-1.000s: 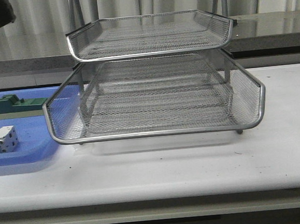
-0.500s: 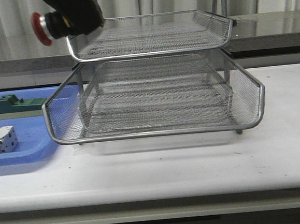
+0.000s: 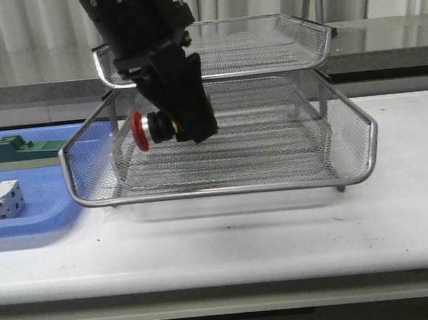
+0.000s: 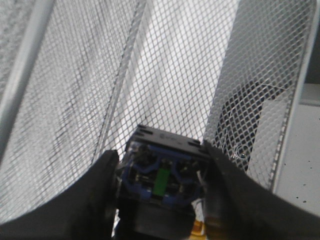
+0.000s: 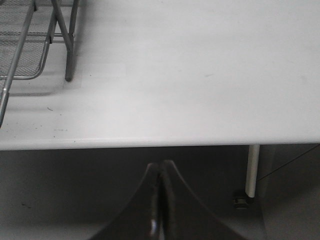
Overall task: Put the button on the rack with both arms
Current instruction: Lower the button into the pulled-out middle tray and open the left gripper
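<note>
White table (image 3: pixel 396 212): one rack (image 3: pixel 345 131); left gripper (image 3: pixel 182 129) clamps one button (image 3: pixel 146 129); right gripper (image 5: pixel 160 200) closed, empty.

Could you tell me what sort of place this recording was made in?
Probably a robot test bench in a lab or workshop. A plain white table holds a wire-mesh letter rack and a blue tray of electrical parts, and the left gripper carries an industrial push-button. A pale curtain hangs behind.

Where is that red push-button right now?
In the front view, the button is held in the left tool, over the left part of the rack's bottom tray, under the top tray.
</note>
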Controlling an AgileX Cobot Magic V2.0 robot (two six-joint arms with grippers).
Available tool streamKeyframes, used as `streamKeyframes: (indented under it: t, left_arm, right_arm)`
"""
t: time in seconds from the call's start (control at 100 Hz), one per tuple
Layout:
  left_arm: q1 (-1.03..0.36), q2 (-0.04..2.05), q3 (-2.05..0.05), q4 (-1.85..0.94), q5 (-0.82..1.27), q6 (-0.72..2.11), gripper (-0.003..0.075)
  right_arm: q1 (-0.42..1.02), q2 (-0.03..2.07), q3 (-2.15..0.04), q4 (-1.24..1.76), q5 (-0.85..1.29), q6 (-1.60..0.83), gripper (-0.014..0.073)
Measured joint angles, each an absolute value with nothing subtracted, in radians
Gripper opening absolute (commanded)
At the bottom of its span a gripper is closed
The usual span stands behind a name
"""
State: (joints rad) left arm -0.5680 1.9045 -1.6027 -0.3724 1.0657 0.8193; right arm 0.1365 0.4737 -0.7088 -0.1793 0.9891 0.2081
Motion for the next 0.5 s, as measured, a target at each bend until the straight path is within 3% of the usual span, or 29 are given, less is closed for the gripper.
streamKeyframes:
  t: [0.13,0.27,0.38,0.5]
  left_arm:
    - [-0.57,1.929,-1.603,-0.371,1.042,0.819,0.0026]
    - [-0.57,1.929,-1.603,-0.371,1.035,0.819,0.02]
    - [-0.57,1.929,-1.603,-0.371,1.033,0.819,0.0384]
    - [-0.57,1.929,-1.603,-0.371,1.033,0.819,0.0487]
  right_arm:
    - [0.136,0.474,-0.709,-0.179,0.989,0.208,-0.0068]
    - [0.136,0.474,-0.709,-0.179,0.989,0.208,-0.0068]
    - [0.136,0.474,-0.709,-0.179,0.989,0.208,-0.0068]
    - [0.136,0.474,-0.709,-0.179,0.989,0.208,-0.0068]
